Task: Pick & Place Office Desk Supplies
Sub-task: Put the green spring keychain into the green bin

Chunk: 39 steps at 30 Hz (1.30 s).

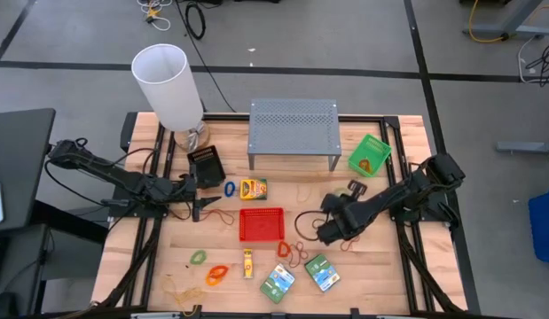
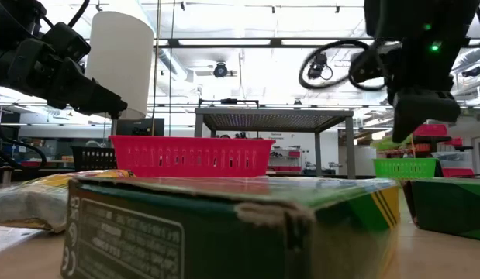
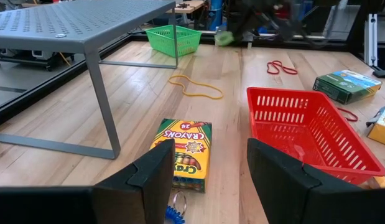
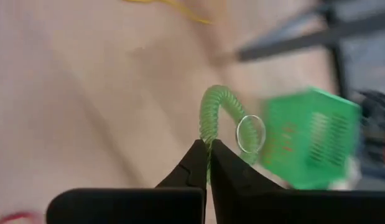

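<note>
Right gripper [image 4: 208, 163], right of the red mesh tray [image 1: 261, 223]: fingers pinched together on a green coiled keyring band [image 4: 212, 112], lifted off the wood. The green mesh tray [image 4: 310, 138] sits beyond it, likely the drop point.

Left gripper [image 3: 211, 171], left of the red mesh tray: fingers apart, holding nothing, hovering left of the yellow-green crayon box [image 3: 187, 149] and a blue coil band [image 3: 174, 214].

Red tray looks empty. Green-blue packets [image 1: 278, 282], orange bands [image 1: 216, 275] and a small green band [image 1: 198, 257] lie loose in front of it. Judged early: most sorting is left.
</note>
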Each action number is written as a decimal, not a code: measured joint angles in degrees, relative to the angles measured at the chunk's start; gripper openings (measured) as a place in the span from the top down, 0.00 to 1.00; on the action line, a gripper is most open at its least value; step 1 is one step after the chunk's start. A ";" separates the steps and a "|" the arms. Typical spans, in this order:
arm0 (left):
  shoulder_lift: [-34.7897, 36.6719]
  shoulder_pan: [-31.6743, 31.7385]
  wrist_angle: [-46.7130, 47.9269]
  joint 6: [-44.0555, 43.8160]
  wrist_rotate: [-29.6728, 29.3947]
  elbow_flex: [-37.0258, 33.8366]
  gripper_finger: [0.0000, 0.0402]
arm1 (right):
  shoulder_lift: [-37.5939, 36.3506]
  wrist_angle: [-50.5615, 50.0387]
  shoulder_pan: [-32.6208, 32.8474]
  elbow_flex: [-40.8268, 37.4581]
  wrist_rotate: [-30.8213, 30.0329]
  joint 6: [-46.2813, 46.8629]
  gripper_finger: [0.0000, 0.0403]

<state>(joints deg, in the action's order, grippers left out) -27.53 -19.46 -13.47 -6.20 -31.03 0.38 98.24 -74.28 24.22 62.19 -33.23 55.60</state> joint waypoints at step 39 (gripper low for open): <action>-0.02 -0.02 0.02 -0.16 0.20 0.00 0.49 | -0.52 -5.41 -23.58 -8.60 -0.72 -5.56 0.98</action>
<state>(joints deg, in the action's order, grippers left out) -27.55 -19.49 -13.45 -6.36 -30.83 0.38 97.71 -79.69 0.63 53.60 -33.95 50.04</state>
